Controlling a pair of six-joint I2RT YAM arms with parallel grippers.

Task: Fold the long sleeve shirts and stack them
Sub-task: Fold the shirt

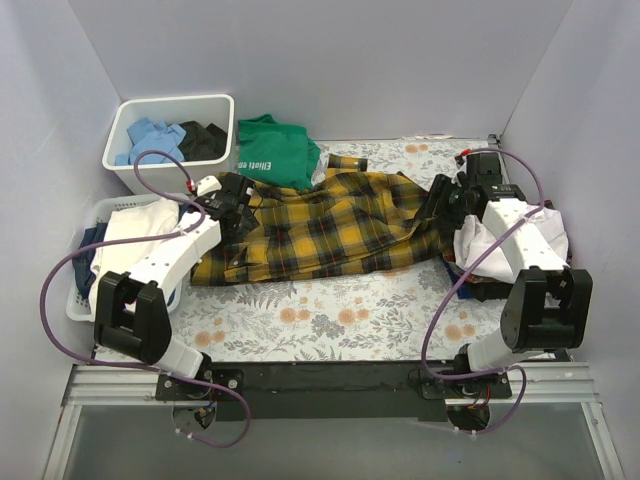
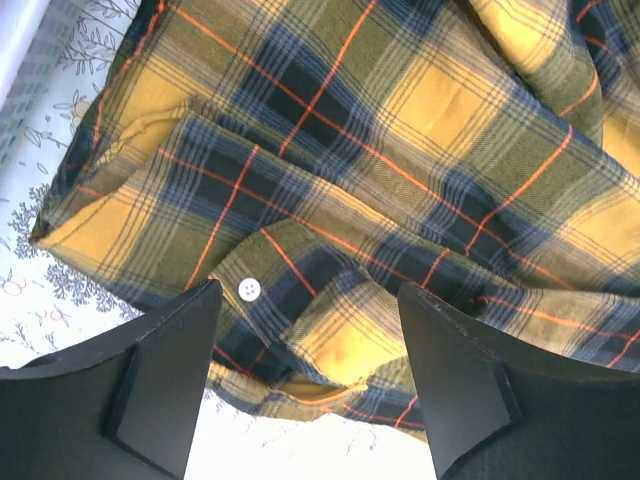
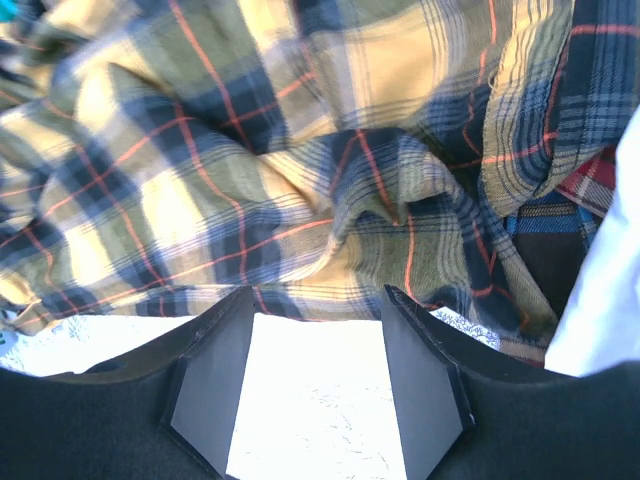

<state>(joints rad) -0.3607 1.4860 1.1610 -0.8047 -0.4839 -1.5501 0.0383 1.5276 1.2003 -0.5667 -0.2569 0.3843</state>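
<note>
– Across the floral table cover [image 1: 330, 315], what is spread out?
– The yellow-and-black plaid shirt [image 1: 330, 225], crumpled and stretched sideways, with thin orange lines through its checks. I'll place everything else from it.
– Where is the left gripper?
– The left gripper [image 1: 235, 205] sits over the plaid shirt's left end. In its wrist view the fingers [image 2: 170, 370] stand apart with nothing between them. A folded band of the shirt with a white button [image 2: 249, 289] lies just beyond their tips.
– And the right one?
– The right gripper [image 1: 445, 200] is at the shirt's right end. Its fingers [image 3: 210, 380] are spread too and hold nothing. Bare table cover shows between them, and rumpled plaid lies just past the tips.
– Does either touch the cloth?
– I cannot tell from these views.
– Any other clothes?
– A white garment [image 1: 558, 232] is heaped just right of the plaid shirt, partly under the right arm, on darker folded cloth. Whether it has a collar I cannot tell. A green T-shirt [image 1: 275, 148] with white lettering lies right against the shirt's far edge. Beyond the shirt's far left corner stands a white bin [image 1: 175, 100] holding blue and black clothes. Left of the shirt is a basket [image 1: 78, 305] with white cloth on top.
</note>
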